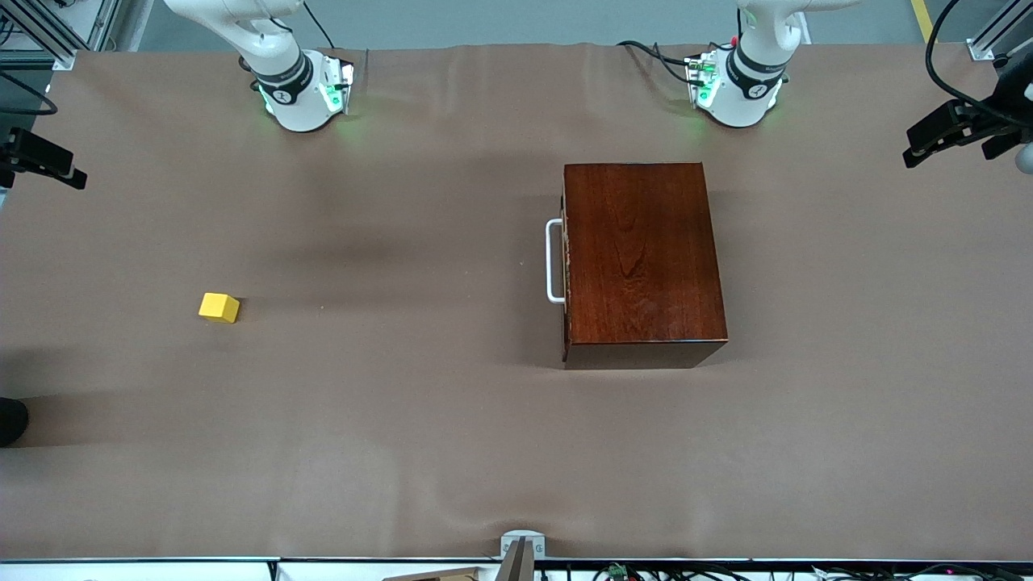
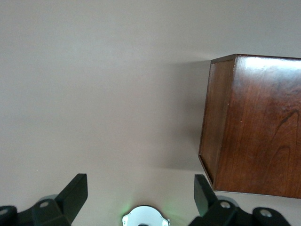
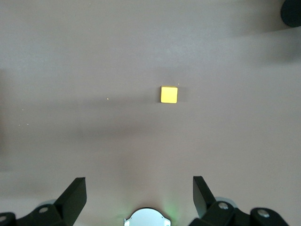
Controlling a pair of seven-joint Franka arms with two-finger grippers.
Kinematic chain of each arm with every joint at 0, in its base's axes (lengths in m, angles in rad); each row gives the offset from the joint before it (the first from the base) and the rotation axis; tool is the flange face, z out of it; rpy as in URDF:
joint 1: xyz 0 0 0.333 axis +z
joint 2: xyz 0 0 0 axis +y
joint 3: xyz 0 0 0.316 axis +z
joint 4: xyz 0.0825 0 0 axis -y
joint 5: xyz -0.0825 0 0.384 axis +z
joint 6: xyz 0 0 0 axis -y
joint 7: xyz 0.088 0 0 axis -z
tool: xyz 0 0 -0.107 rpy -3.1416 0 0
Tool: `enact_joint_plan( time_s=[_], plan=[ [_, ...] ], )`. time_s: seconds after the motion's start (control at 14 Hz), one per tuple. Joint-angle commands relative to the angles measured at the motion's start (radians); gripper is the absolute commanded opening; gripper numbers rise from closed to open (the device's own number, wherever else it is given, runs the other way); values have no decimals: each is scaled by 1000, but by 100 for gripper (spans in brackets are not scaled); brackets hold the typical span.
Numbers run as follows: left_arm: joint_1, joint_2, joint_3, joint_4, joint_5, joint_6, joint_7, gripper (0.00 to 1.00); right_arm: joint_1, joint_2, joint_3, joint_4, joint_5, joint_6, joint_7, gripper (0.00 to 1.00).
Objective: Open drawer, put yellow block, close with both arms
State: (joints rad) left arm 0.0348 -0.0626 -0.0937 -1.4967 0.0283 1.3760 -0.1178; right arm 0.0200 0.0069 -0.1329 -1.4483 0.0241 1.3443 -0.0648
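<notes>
The reddish-brown wooden box (image 1: 641,258) stands toward the left arm's end of the table. Its drawer is shut, and the white bar handle (image 1: 554,262) faces the right arm's end. The yellow block (image 1: 219,307) lies on the cloth toward the right arm's end, well apart from the box. Both grippers hang high up, at the edges of the front view. My left gripper (image 2: 140,182) is open and empty, high over the cloth near its base, with the box (image 2: 254,127) off to one side. My right gripper (image 3: 139,184) is open and empty, with the yellow block (image 3: 169,94) far below it.
The two green-lit arm bases (image 1: 303,89) (image 1: 738,89) stand at the table's edge farthest from the front camera. Black gripper fingers (image 1: 40,157) (image 1: 960,129) jut in at both ends. A dark round object (image 1: 12,420) sits at the right arm's end. Brown cloth covers the table.
</notes>
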Motion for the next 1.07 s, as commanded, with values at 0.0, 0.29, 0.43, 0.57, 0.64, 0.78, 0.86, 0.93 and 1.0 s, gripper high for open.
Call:
enact_joint_plan(
  time_s=[0.0, 0.29, 0.43, 0.57, 0.64, 0.78, 0.86, 0.93, 1.0],
  plan=[
    [-59, 44, -6, 21, 22, 12, 10, 100, -12, 7, 12, 23, 2, -11, 10, 100],
    [-159, 102, -6, 23, 32, 23, 0, 100, -14, 7, 13, 22, 2, -10, 10, 100],
    [-203, 125, -6, 23, 30, 25, -2, 100, -14, 7, 13, 22, 2, -8, 11, 100],
    [-257, 147, -6, 32, 28, 35, -26, 100, -15, 5, 13, 22, 2, -8, 11, 100],
    [-283, 159, -6, 38, 28, 35, -57, 100, -15, 5, 13, 20, 2, -8, 11, 100],
    [-341, 188, -6, 59, 28, 37, -143, 100, -14, 5, 13, 20, 3, -10, 11, 100],
    [-380, 208, -6, 73, 27, 38, -198, 100, -15, 5, 13, 20, 3, -10, 11, 100],
    [-419, 236, -6, 94, 27, 40, -259, 100, -15, 5, 13, 19, 2, -10, 11, 100],
    [-453, 260, -6, 105, 25, 52, -299, 100, -14, 5, 13, 19, 3, -10, 11, 100]
  ],
)
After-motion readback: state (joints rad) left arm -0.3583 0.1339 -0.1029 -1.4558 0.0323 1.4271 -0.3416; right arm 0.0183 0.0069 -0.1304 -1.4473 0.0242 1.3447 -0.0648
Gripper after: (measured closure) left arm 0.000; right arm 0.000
